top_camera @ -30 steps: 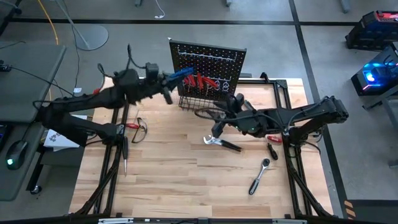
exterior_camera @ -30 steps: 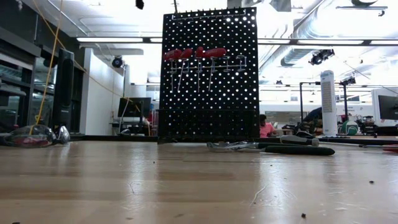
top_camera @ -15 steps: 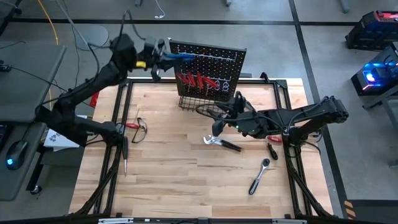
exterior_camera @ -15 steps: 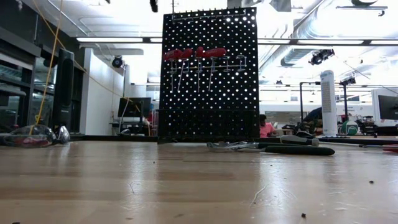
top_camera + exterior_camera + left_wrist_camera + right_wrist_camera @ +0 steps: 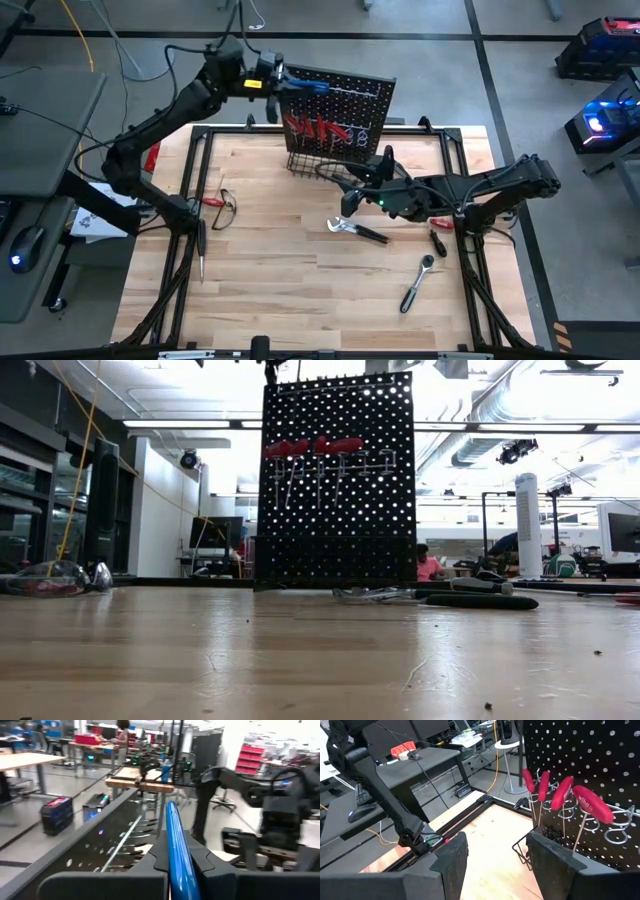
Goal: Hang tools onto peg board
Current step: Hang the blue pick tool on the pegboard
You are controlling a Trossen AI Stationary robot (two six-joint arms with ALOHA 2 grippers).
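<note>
- Gripping the blue-handled pliers, your left gripper is clenched on it up at the top edge of the peg board
- Your right gripper hangs with fingers parted and empty, high above the pliers on the table
- Red-handled screwdrivers hang on the board; the chrome ratchet lies well apart

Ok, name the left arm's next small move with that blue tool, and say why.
Probably ease the blue-handled pliers down onto a free hook: the left pincer is shut on it at the peg board's top edge, above the hung red-handled screwdrivers.
</note>
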